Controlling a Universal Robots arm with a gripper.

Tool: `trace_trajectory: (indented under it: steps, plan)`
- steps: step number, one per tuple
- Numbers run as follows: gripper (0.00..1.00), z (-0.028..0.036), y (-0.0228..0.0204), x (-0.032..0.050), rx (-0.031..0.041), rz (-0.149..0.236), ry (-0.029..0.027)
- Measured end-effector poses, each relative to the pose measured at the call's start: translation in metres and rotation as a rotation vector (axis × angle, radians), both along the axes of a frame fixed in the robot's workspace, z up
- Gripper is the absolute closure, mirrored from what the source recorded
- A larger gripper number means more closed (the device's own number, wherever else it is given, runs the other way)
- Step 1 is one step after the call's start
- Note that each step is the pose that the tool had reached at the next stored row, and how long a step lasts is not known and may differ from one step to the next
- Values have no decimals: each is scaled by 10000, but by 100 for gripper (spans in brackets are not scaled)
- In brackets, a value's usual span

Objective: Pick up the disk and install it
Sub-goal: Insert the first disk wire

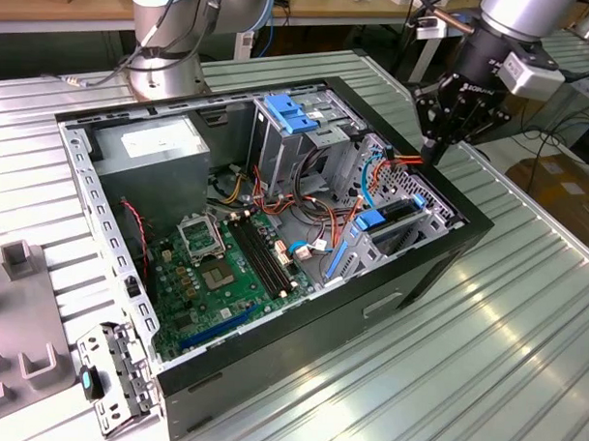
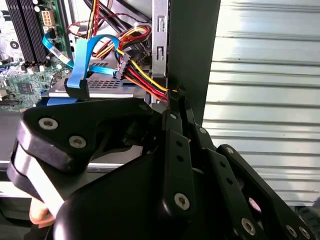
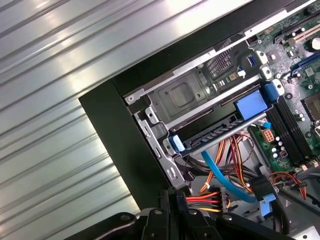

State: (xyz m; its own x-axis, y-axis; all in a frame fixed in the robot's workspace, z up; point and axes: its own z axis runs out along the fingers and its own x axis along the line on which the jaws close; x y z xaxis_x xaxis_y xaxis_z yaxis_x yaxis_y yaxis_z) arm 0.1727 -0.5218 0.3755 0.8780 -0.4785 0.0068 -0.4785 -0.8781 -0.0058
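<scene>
The disk (image 3: 210,131), dark with a bright blue carrier and rounded blue end tabs, lies in the metal drive cage at the corner of the open computer case (image 1: 275,229). In the exterior view the disk (image 1: 399,213) sits in that cage on the view's right. My gripper (image 1: 432,153) hangs just above the case's far right corner, behind the cage. Its black fingers (image 2: 176,107) are pressed together, and their tips meet a bundle of red, yellow and black wires (image 3: 202,200). A blue flat cable (image 3: 225,177) runs beside the wires.
Inside the case are the green motherboard (image 1: 215,266), a grey power supply (image 1: 152,157) and a light-blue bracket (image 1: 289,114). A grey fixture (image 1: 19,346) and a metal bracket (image 1: 115,374) lie at the exterior view's left. The ribbed metal table (image 1: 523,316) stretches to the right.
</scene>
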Motion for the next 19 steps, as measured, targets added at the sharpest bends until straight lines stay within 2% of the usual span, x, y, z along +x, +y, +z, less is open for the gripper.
trace_trajectory:
  steps: [5, 13, 19]
  plan:
    - [84, -3, 1, -4, -3, -626, 0]
    - [84, -15, 1, -4, -2, -2004, 0]
    - [84, -21, 1, -4, -3, -2847, 0]
